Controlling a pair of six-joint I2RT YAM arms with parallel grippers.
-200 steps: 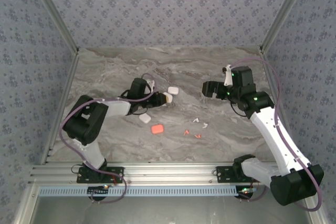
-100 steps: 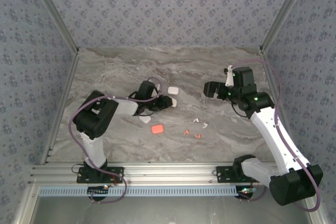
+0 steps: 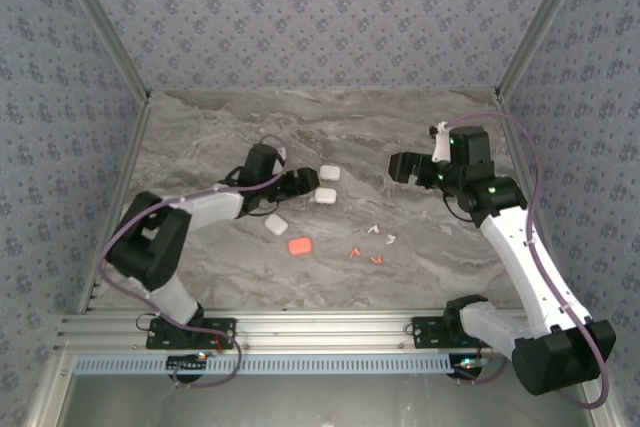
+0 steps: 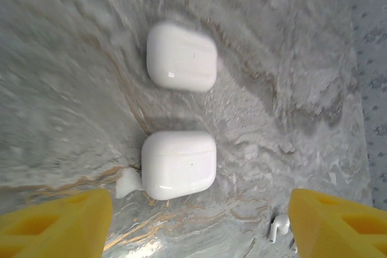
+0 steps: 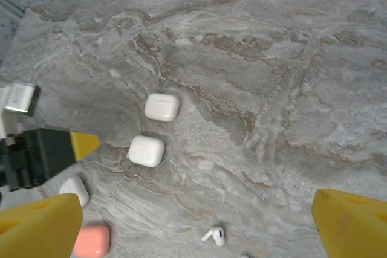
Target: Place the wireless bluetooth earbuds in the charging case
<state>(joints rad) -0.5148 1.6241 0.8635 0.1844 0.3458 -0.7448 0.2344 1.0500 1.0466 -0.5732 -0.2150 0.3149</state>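
Left arm's elbow has swung out wide since a moment ago, and the left claw (image 4: 201,214) has backed off a little from the cases. Its yellow fingers are spread wide and hold nothing. Right in front of it sits one white case (image 4: 179,164), lid shut, and just past that is a second white case (image 4: 181,57). Off to the claw's right lie the earbuds (image 3: 372,230): two white ones, then two red ones (image 3: 354,252) a bit nearer the arms. The right claw (image 5: 198,216) is spread wide too and empty, with the white buds (image 5: 213,235) lying on the table well below it. I think the buds are very light, hard and slippery, so they may skid or flip. Pinching gently across the thin stem looks best.
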